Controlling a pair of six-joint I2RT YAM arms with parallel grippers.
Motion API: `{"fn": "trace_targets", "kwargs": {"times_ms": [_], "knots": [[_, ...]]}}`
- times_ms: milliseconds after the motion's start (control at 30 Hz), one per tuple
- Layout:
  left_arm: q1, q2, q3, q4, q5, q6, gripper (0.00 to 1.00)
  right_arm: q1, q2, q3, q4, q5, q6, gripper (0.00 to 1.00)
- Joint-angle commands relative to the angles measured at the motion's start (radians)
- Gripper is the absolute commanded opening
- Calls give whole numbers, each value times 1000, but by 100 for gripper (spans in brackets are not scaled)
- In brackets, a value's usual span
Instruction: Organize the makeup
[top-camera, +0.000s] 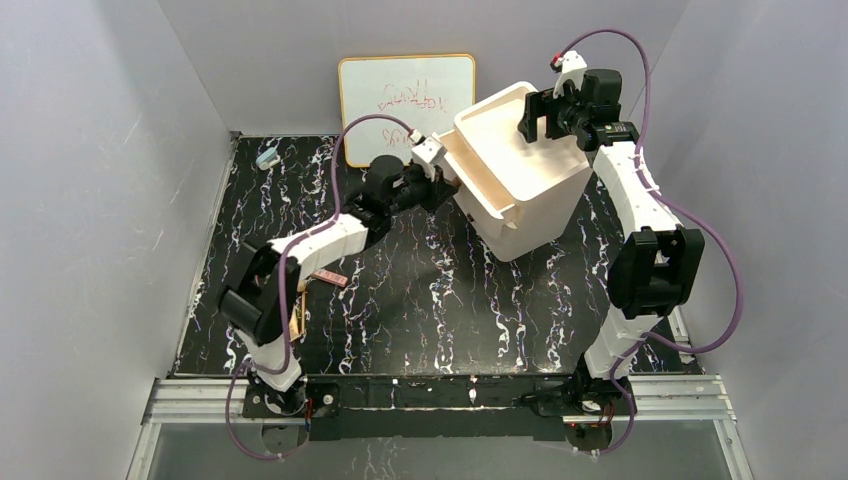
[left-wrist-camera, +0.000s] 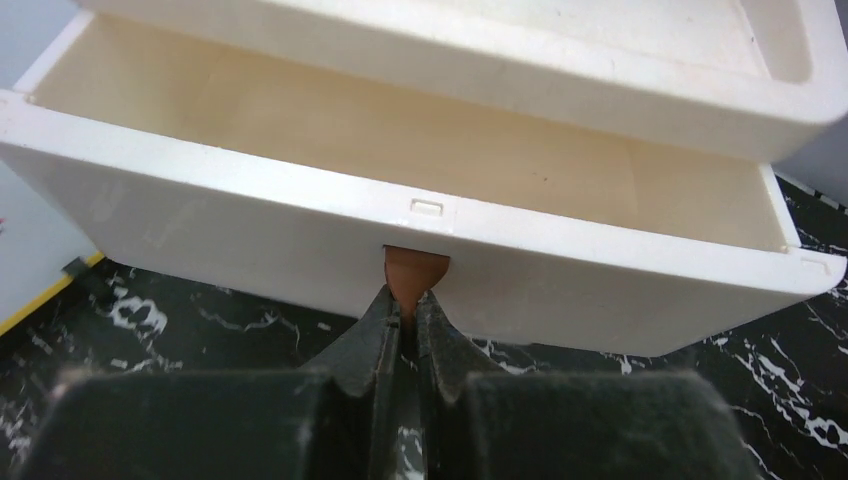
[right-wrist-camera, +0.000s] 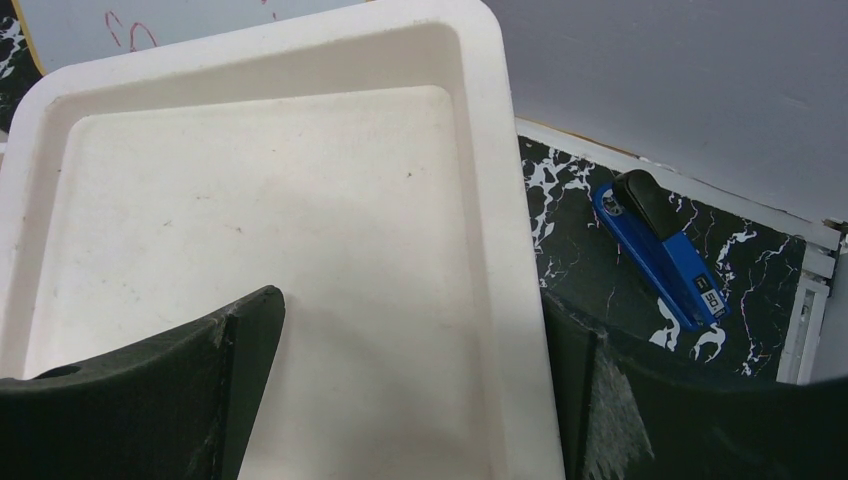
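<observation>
Over the far half of the tabletop (top-camera: 430, 310), both arms meet at a white organizer box (top-camera: 535, 195). From above I can see the left claw (top-camera: 445, 190) at the front of the box's pulled-out drawer (top-camera: 468, 165), but not what it is doing there. Its own wrist camera settles that: the fingers (left-wrist-camera: 375, 330) are pinched closed on a small brown tab (left-wrist-camera: 416, 268) poking out under the drawer front (left-wrist-camera: 250, 215).

The right wrist view gives what neither other view does. A blue object (right-wrist-camera: 660, 245) lies on the tabletop just beyond the right claw's outer finger (right-wrist-camera: 650, 400); from above the box hides it. The right claw (right-wrist-camera: 412, 305) hangs spread wide over the box's shallow top tray (right-wrist-camera: 300, 180), one finger above the tray and the other outside the rim, gripping nothing. Whether it touches the box I can't tell.

The makeup sits well behind the left claw, back towards the arm bases. A pink palette (top-camera: 328, 277) lies flat beside the left forearm, and something tan (top-camera: 298, 322) peeks out from under that arm's elbow, too covered to name. Well off to the left claw's left, by the wall, sits a small pale-blue object (top-camera: 267, 158). A whiteboard (top-camera: 405, 100) leans behind the box, its scrawl unreadable.
</observation>
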Motion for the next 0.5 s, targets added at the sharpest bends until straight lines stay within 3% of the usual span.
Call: {"fn": "trace_targets", "kwargs": {"times_ms": [0,467], "knots": [[6,-177,-130,-99,-52,87,0,8,-37,-20,-38,-26,4,99],[59,-429,-317,-267,-160,188,0,8,-47,-25,-40,-46,5,99]]}}
